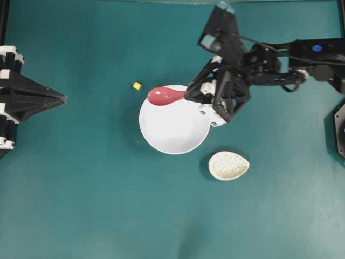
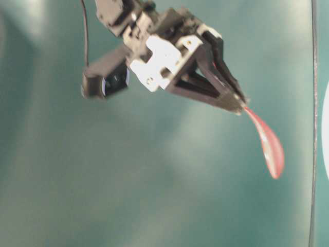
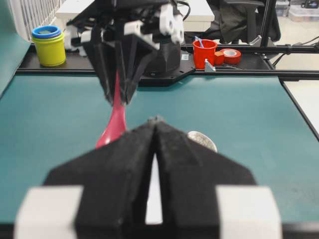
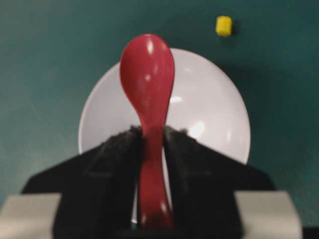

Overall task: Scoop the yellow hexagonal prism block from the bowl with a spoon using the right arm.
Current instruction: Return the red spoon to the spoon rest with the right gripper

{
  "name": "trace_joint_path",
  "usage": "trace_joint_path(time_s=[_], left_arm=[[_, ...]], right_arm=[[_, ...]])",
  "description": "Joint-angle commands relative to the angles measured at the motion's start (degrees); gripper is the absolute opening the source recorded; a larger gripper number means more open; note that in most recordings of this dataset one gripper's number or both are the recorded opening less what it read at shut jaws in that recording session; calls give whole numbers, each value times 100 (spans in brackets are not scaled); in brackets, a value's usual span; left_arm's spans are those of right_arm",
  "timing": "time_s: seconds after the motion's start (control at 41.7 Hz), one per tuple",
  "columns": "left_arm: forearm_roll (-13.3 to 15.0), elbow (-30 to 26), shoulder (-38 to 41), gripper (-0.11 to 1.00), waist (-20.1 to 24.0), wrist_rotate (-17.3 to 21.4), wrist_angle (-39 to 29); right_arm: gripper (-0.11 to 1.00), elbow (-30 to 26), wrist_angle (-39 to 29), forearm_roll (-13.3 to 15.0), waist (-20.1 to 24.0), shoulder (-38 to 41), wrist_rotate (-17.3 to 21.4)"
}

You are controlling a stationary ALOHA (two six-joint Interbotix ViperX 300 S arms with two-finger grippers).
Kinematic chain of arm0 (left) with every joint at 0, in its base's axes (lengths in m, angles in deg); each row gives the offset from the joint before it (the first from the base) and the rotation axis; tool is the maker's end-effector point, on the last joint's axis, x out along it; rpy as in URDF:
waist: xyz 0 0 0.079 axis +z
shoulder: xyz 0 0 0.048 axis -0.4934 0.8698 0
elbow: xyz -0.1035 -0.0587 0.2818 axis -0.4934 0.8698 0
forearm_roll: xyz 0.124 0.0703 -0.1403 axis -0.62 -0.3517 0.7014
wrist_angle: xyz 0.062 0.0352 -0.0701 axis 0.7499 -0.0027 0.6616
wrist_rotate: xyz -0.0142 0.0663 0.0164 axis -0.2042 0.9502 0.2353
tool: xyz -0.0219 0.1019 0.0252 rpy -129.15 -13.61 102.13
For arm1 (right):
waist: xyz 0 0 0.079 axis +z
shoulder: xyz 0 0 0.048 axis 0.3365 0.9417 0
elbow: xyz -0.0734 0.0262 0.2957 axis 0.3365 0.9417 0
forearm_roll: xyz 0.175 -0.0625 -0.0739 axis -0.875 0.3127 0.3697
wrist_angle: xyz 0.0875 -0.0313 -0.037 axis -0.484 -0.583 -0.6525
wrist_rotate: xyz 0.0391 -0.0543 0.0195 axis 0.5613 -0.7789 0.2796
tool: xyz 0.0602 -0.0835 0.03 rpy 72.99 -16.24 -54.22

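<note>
Right gripper clamped tight on handle of the pinkish-red spoon, fingers pressing both sides; spoon head empty, over the white bowl's upper-left rim; bowl holds nothing; yellow hexagonal prism block lies on the teal table just outside the bowl, beyond the spoon tip; left gripper at left edge, jaws together, holding nothing; speckled beige dish near bowl's lower right.

Black jointed arms with black lattice grippers, white fittings, thin black cables, a teal-tipped camera block.
</note>
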Motion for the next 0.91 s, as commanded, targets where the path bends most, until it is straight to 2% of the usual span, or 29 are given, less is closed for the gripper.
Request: trace_joint_path(time_s=[0.0, 0.216, 0.432, 0.888], left_arm=[[-18, -132, 53, 0, -9, 0, 26], [-9, -132, 53, 0, -9, 0, 26], [-9, -132, 53, 0, -9, 0, 26], [-18, -123, 35, 0, 0, -9, 18]], right_arm=[[23, 211, 352, -26, 79, -431, 35], [23, 914, 888, -26, 316, -1222, 193], [23, 1608, 1389, -26, 800, -1907, 193], [23, 2944, 2180, -35, 1450, -2329, 193]])
